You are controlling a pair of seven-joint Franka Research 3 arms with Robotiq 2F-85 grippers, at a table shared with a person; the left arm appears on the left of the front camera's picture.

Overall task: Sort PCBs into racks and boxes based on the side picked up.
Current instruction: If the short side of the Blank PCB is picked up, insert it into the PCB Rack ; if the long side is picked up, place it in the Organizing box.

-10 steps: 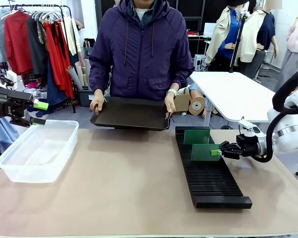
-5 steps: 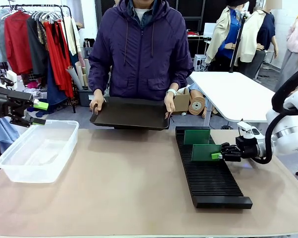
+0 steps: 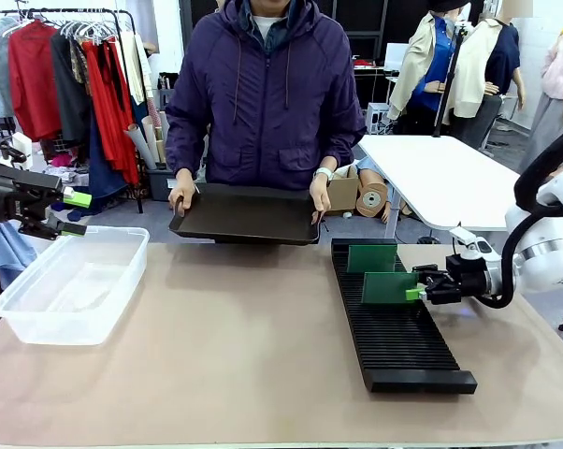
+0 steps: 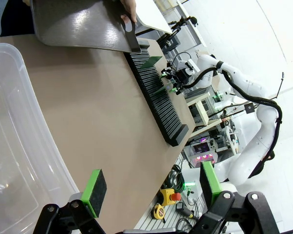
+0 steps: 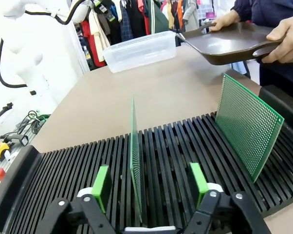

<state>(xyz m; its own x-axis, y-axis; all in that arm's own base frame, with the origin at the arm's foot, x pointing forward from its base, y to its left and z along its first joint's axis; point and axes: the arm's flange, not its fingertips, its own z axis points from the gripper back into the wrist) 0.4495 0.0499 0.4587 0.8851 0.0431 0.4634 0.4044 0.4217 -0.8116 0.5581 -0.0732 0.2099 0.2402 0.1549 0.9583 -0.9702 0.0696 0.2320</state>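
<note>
Two green PCBs stand upright in the long black rack (image 3: 398, 346). The near PCB (image 3: 388, 288) shows edge-on in the right wrist view (image 5: 135, 146), in a slot between my right gripper's spread fingers. My right gripper (image 3: 418, 293) (image 5: 150, 181) is open, its green pads (image 5: 101, 184) clear of the board on both sides. The far PCB (image 3: 371, 258) (image 5: 248, 124) stands a few slots behind. My left gripper (image 3: 72, 213) (image 4: 151, 187) hangs open and holds nothing, above the far left corner of the clear tub (image 3: 71, 281) (image 4: 10, 146).
At the table's far edge a person holds a dark brown flat tray (image 3: 249, 213) (image 5: 231, 41) with both hands, tilted toward the table. The tub looks bare inside. A white table (image 3: 440, 178) stands behind at the right.
My right gripper has opened off the near PCB, which stays standing in its slot, and has edged slightly right. The left arm and the tray have barely moved.
</note>
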